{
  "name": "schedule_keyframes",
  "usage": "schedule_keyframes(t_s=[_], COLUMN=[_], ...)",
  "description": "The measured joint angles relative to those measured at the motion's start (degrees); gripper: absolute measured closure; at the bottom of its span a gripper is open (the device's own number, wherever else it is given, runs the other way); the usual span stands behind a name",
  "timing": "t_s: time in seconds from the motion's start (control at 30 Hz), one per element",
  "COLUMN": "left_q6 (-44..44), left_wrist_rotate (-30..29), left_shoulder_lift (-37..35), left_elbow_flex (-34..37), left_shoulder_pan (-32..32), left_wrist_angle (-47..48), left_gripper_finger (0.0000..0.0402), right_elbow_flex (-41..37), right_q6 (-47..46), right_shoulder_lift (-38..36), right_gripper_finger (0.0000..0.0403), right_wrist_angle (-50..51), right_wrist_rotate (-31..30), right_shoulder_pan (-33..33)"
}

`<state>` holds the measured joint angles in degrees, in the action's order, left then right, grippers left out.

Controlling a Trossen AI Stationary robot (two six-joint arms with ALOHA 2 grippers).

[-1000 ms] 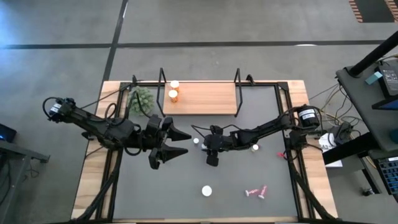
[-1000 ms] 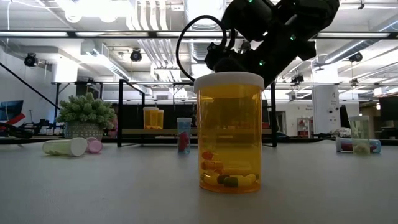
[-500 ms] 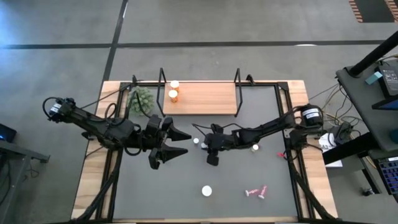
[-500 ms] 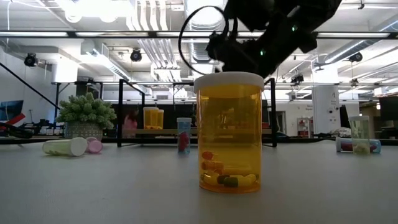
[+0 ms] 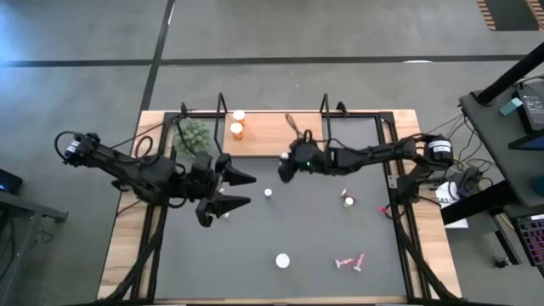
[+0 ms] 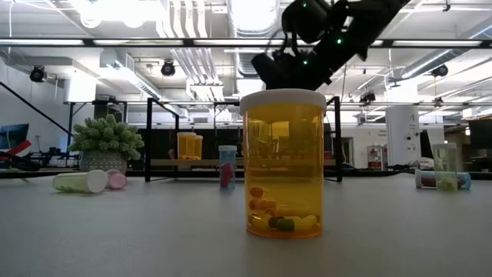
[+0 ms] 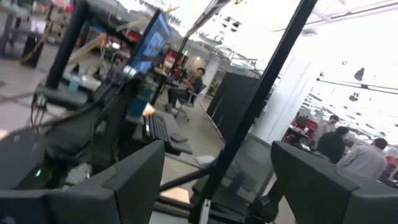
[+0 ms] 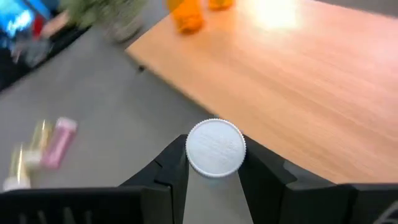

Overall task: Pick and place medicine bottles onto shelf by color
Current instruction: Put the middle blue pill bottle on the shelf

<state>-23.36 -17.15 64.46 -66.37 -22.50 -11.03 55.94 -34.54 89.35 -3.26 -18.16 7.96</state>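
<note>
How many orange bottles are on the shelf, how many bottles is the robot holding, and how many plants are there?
Orange bottles on the shelf: 2
Bottle held in the right jaws: 1
Plant: 1
Total: 4

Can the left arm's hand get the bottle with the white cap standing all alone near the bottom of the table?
Probably yes. The left hand is open and empty, and only bare grey mat lies between it and that bottle. The right hand is up by the shelf, holding another bottle.
</note>
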Motion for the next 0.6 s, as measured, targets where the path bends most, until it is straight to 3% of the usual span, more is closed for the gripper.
schedule_keyframes(t_s=[0.1,0.23,0.37,0.47,0.6], left_q6=[2.94,7.15,11.36,12.24,13.69], left_wrist_rotate=[0.00,0.00,-0.04,-0.04,-0.05], left_shoulder_lift=[-1.50,-4.23,-7.35,-9.79,-12.65], left_elbow_flex=[-0.04,0.00,0.00,0.00,0.00], left_shoulder_pan=[0.00,0.02,0.02,0.02,0.02], left_wrist_angle=[-0.13,0.00,0.00,0.49,3.75], left_gripper_finger=[0.0123,0.0123,0.0123,0.0123,0.0123], right_elbow_flex=[0.12,3.93,11.71,18.51,24.39], right_q6=[-3.39,-0.25,0.40,-2.85,-4.48], right_shoulder_lift=[0.04,0.08,1.69,4.83,9.09], right_gripper_finger=[0.0291,0.0291,0.0291,0.0291,0.0291], right_wrist_angle=[0.19,3.13,17.68,29.17,31.00], right_wrist_rotate=[0.12,-0.99,-8.23,-9.08,-8.93], right_shoulder_pan=[2.42,3.48,4.25,6.46,8.51])
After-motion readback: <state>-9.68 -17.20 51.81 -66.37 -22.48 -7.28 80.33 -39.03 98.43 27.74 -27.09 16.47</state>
